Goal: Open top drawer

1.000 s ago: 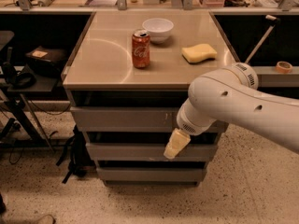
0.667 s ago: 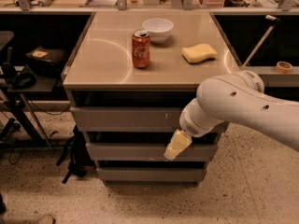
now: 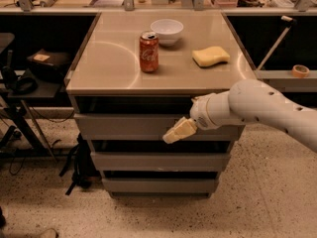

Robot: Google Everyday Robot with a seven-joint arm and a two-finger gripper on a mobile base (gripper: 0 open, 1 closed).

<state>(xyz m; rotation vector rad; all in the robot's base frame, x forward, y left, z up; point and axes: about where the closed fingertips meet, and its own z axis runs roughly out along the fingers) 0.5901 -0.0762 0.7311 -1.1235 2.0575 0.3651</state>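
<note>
One gripper (image 3: 179,131) is in play, and we see it higher than a second ago: it has climbed from the gap below onto the front of the top drawer (image 3: 124,126), right of centre. We cannot tell how the gripper is set. The white arm (image 3: 257,105) reaches in from the right. The top drawer sits directly under the counter (image 3: 109,68), apparently not yet out. We judge the pull has not started. The cola can (image 3: 148,51), white bowl (image 3: 167,31) and yellow sponge (image 3: 211,56) rest undisturbed above.
</note>
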